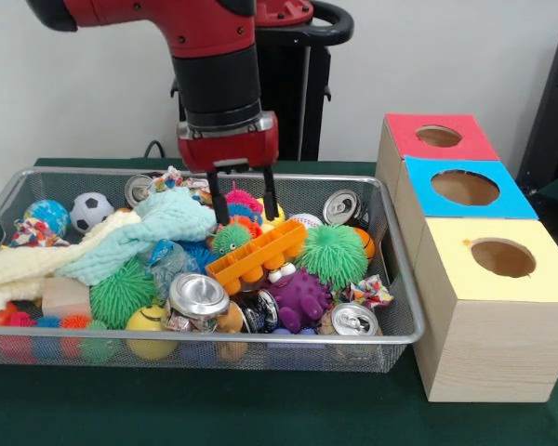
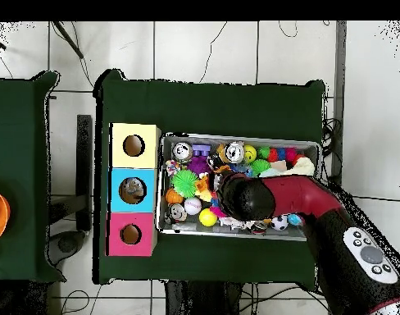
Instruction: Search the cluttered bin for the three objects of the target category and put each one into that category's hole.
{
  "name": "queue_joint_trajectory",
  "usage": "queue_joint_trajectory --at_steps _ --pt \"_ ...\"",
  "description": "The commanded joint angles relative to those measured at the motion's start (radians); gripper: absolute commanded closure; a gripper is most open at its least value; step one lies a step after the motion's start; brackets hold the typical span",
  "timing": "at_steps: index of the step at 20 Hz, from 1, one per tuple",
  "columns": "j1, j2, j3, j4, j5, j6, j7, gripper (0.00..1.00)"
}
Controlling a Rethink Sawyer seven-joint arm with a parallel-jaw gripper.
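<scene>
A wire mesh bin (image 1: 84, 171) holds a heap of toys and cans. Silver drink cans lie at the front (image 1: 198, 295), front right (image 1: 354, 321), back right (image 1: 341, 206) and back left (image 1: 138, 189). My gripper (image 1: 245, 206) hangs open over the bin's middle. Its black fingers (image 1: 219, 204) straddle a pink spiky ball (image 1: 245, 199), just above an orange moulded block (image 1: 258, 253). Nothing is held. Three boxes with round holes stand right of the bin: red (image 1: 437, 137), blue (image 1: 465, 188), yellow (image 1: 502, 257). In the overhead view the arm (image 2: 240, 197) hides the gripper.
A green spiky ball (image 1: 332, 253), a purple knobbly toy (image 1: 298, 297), a teal cloth (image 1: 139, 232), a cream cloth (image 1: 19, 269), a soccer ball (image 1: 91, 210) and a yellow ball (image 1: 149, 321) crowd the bin. Overhead, the boxes (image 2: 132, 190) sit against the bin's (image 2: 236, 139) left side.
</scene>
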Motion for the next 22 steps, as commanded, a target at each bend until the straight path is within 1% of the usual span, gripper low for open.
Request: queue_joint_trajectory --at_steps 1,2,5,7,9,11,13,16,19,22 --pt "-0.033 0.124 0.173 -0.106 -0.122 0.122 -0.485 0.00" --pt "-0.052 0.130 0.187 -0.095 -0.123 0.114 -0.499 0.00" --pt "-0.071 0.155 0.201 -0.102 -0.136 0.107 -0.533 0.00" --pt "-0.079 0.173 0.204 -0.119 -0.144 0.108 -0.556 0.00" --pt "-0.087 0.185 0.206 -0.139 -0.142 0.130 -0.584 0.00" --pt "-0.108 0.192 0.220 -0.157 -0.131 0.180 -0.649 0.00" --pt "-0.117 0.185 0.224 -0.165 -0.125 0.214 -0.680 0.00" --pt "-0.129 0.165 0.232 -0.189 -0.114 0.295 -0.744 0.00" --pt "-0.117 0.148 0.223 -0.217 -0.115 0.357 -0.769 0.00" --pt "-0.079 0.120 0.195 -0.246 -0.127 0.408 -0.736 0.00"
